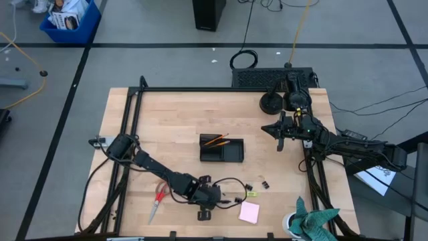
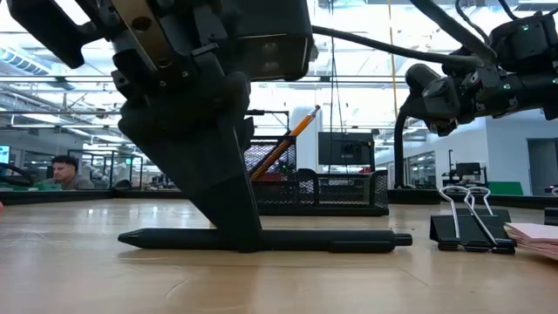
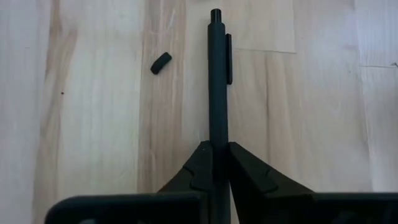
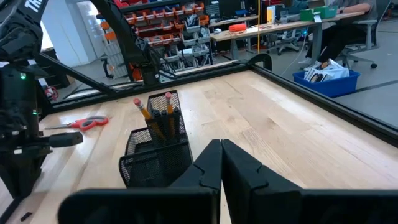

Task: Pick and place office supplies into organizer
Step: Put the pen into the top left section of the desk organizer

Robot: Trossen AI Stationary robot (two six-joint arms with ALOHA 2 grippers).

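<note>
Big open workshop behind, and a pale butcher-block wooden table (image 1: 174, 120) up front, where your left gripper (image 3: 219, 155) is down at the near edge with its fingers pinched onto a slim black click pen (image 3: 217, 74) that lies flat on the wood. In the low view that pen (image 2: 261, 238) looks like it's resting full length on the table, so nothing's lifted yet.

You've grabbed it near the middle, so I wouldn't expect either end to droop or swing much. Squeeze firmly before lifting, then go straight up and slow.

The black wire-mesh desk organizer (image 1: 222, 148) sits mid-table, with orange pencils (image 1: 215, 140) already leaning in its cup (watch those on the way in). Tip the pen upright and drop it beside them.

Your right gripper (image 4: 221, 163) hangs pressed shut, empty, over the far right side, well clear.
</note>
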